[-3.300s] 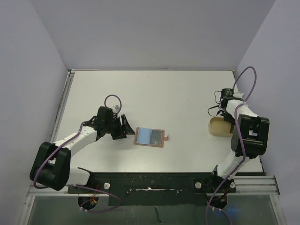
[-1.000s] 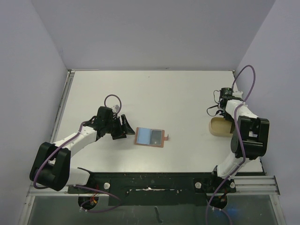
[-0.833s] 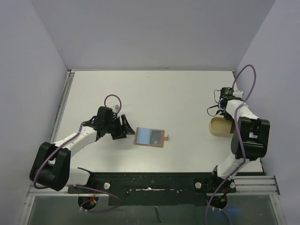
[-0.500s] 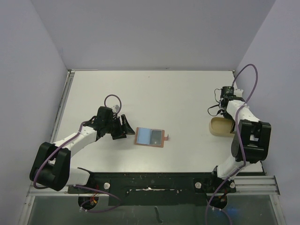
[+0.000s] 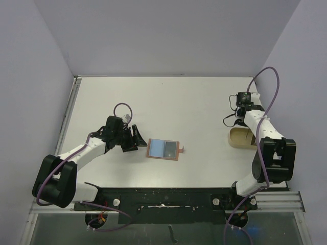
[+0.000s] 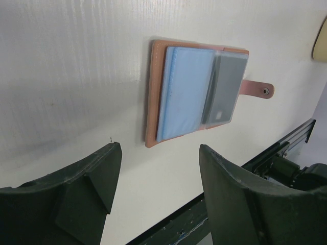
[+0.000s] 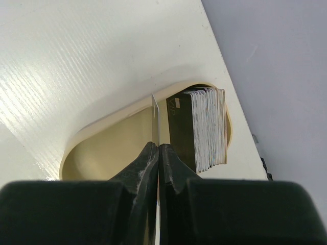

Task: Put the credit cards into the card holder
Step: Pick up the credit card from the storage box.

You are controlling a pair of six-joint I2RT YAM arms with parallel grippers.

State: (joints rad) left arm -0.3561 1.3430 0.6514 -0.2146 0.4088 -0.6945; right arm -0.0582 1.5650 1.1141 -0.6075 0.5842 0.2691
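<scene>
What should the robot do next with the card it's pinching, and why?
Probably carry it over to the wallet: the right gripper is shut on one card, apart from the stack in the tray, and the wallet lies open mid-table beside the open left gripper.

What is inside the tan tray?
A stack of cards on edge at one end; the right gripper holds one card above. Faces within the stack are hidden.
</scene>
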